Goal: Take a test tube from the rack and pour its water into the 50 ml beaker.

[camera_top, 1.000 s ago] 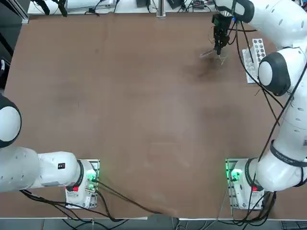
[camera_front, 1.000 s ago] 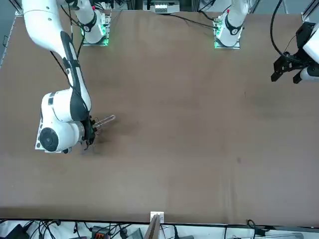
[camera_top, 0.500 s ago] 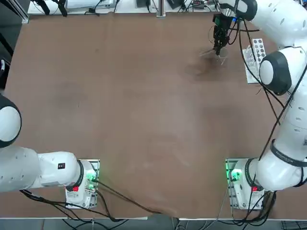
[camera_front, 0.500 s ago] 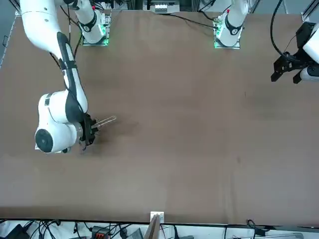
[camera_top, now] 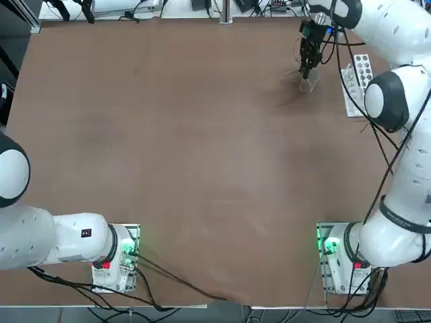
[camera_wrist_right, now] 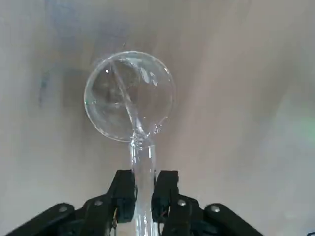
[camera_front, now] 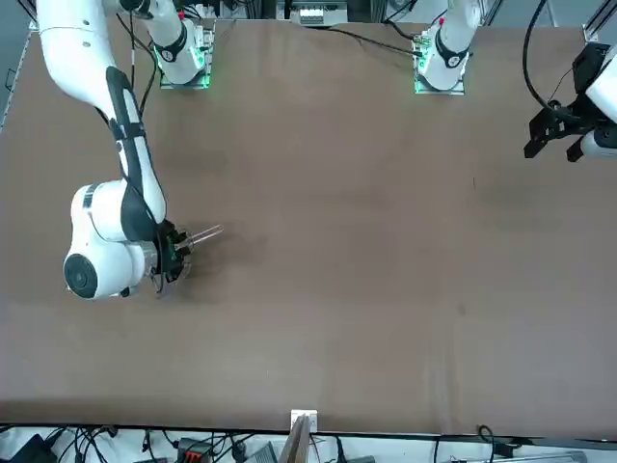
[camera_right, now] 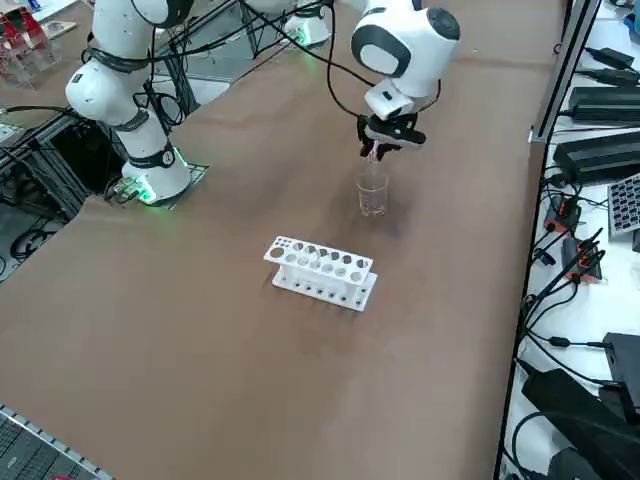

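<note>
My right gripper is shut on the test tube, a thin clear tube held tilted. The tube's mouth lies over the rim of the 50 ml beaker, seen from above as a clear ring. A clear streak, perhaps water, runs from the mouth down inside the beaker. In the right side view the gripper hangs just above the beaker, which stands upright on the table. The white rack sits apart from the beaker. The top view shows the gripper at the table's far right, with the rack to its right.
The brown table stretches wide to the left of the beaker. My right arm's elbow hangs over part of the rack. Cables and power strips lie beyond the far edge in the right side view.
In the top view the tube's free end has drawn in from the left toward the gripper, so it looks shorter. The arm's elbow has shifted slightly. The grip stays the same.
</note>
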{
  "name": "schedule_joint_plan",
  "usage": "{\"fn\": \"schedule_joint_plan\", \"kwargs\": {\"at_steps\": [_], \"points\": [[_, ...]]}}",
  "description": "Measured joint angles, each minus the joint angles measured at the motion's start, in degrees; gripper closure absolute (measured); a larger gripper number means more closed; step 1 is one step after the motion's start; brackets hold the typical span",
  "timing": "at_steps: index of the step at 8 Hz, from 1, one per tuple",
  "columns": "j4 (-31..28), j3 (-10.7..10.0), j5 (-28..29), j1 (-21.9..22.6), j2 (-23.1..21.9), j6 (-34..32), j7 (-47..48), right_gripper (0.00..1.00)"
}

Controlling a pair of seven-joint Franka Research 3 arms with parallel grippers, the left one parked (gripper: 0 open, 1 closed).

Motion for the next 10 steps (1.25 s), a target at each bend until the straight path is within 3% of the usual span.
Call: {"fn": "schedule_joint_plan", "kwargs": {"at_steps": [10], "points": [[-0.6,0.0,3.0,-2.0,0.3,-0.2,-4.2,0.78]]}}
